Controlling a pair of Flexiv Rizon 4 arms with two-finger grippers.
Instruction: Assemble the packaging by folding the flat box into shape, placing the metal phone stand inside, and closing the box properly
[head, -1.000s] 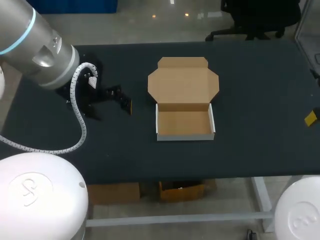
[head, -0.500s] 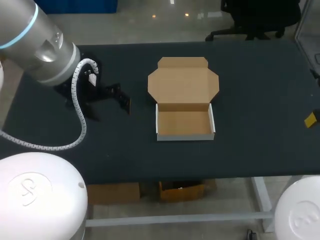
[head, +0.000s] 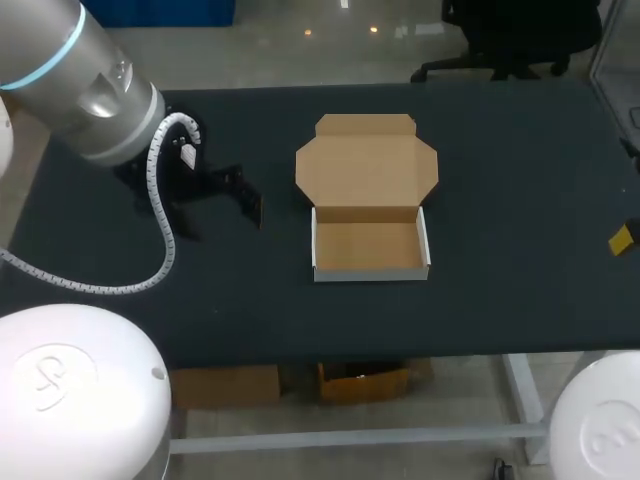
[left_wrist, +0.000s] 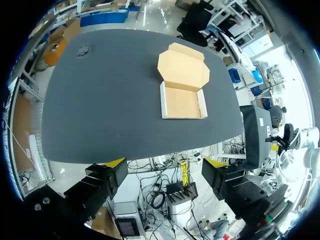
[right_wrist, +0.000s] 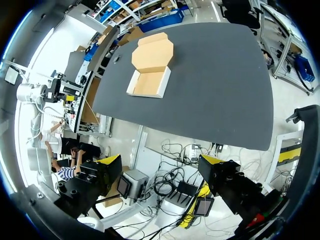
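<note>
Box: cardboard box (head: 367, 200) lies open near the middle of the table (head: 520, 180), and nothing is inside it.
Tray: tray (head: 369, 248) is already folded up, with white outer walls and a brown floor, on the side of the box nearer the robot.
Lid: lid (head: 367, 165) lies flat on the table beyond the tray, joined to the tray's far wall, brown face up. A tuck flap (head: 365, 125) sits along its far edge and a short angled flap at each side.
Phone stand: phone stand (left_wrist: 82, 49) shows in the left wrist view as a small grey piece on the table near the far left corner, well apart from the box. It is too small to make out its shape. In the head view the left arm covers that corner.
Left arm: left arm (head: 85, 85) comes in from the upper left corner of the head view, over the left part of the table. A white ribbed hose (head: 160, 235) loops down from it.
Left gripper: left gripper (left_wrist: 165, 167) has its fingers spread wide with nothing between them. The box lies to its right, well apart.
Right gripper: right gripper (right_wrist: 161, 161) also has its fingers spread wide and holds nothing. The box lies far to its left, across the table. In the head view only a yellow tip shows at the right edge.
</note>
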